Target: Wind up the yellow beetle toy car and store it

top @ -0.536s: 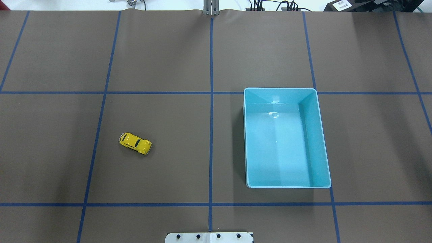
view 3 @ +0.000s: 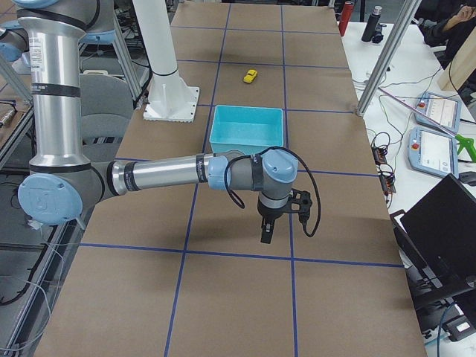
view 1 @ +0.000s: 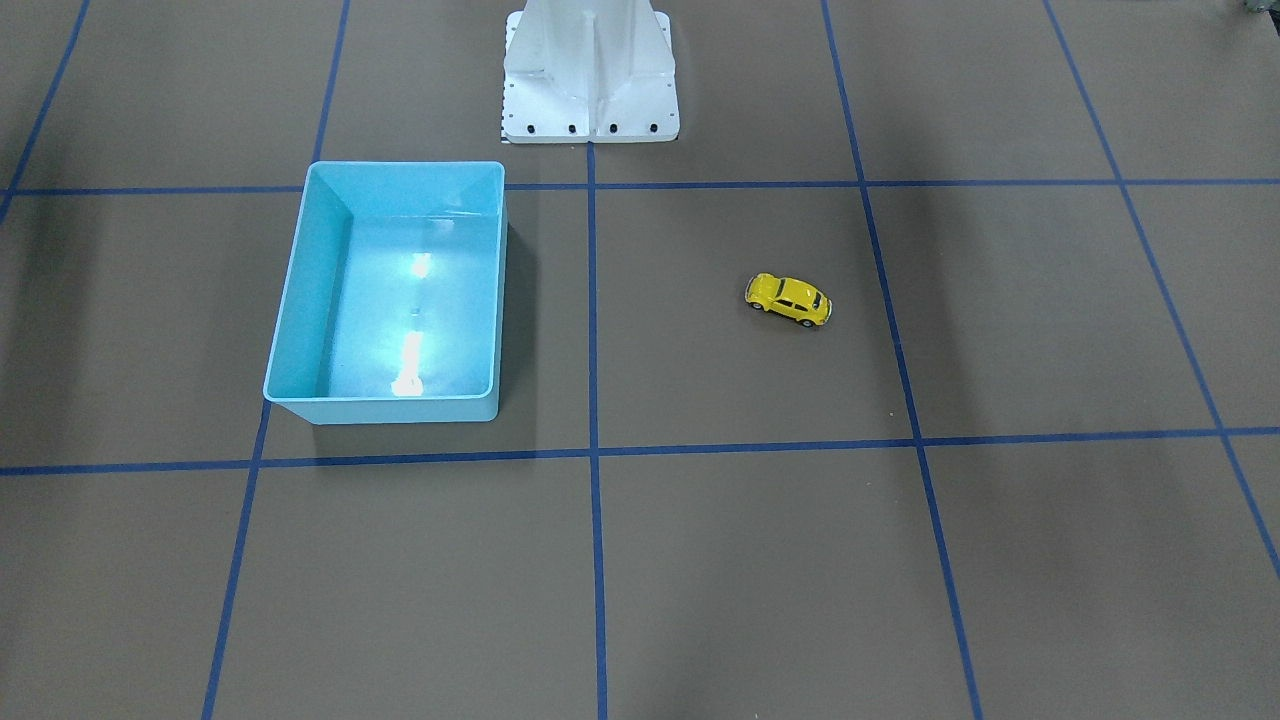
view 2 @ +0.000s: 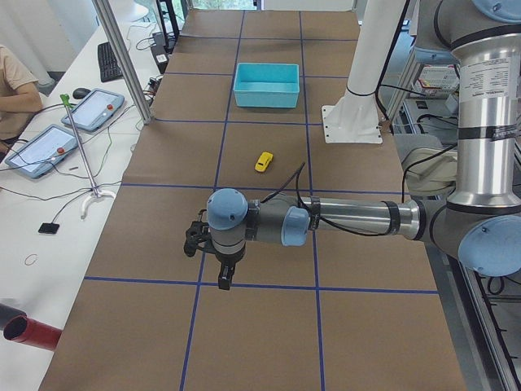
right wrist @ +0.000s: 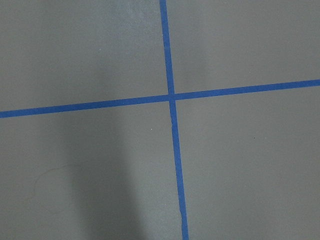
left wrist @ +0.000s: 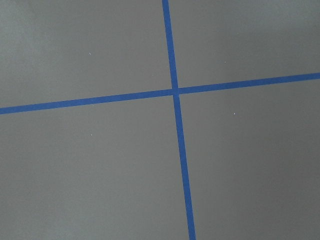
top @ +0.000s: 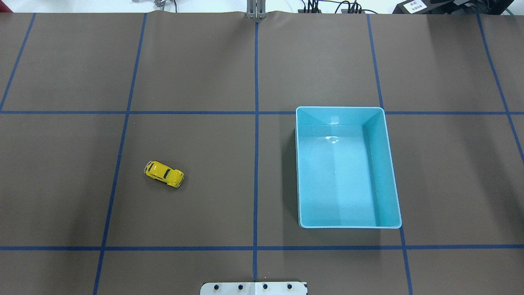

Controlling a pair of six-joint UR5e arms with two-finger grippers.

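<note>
The yellow beetle toy car (top: 163, 173) stands on its wheels on the brown table, alone, left of centre in the overhead view; it also shows as the same car (view 1: 788, 300) right of centre in the front-facing view. The light blue bin (top: 380, 164) lies empty to its right. My left gripper (view 2: 224, 273) hangs over a blue tape cross far from the car (view 2: 264, 161), fingers pointing down; I cannot tell whether it is open or shut. My right gripper (view 3: 266, 230) hangs the same way past the bin (view 3: 245, 141), state also unclear.
The white post stands at the table's near middle edge. Blue tape lines grid the brown cover. Tablets, cables and a person's arm (view 2: 16, 94) lie beyond the table's far side, with a laptop (view 3: 446, 223) there too.
</note>
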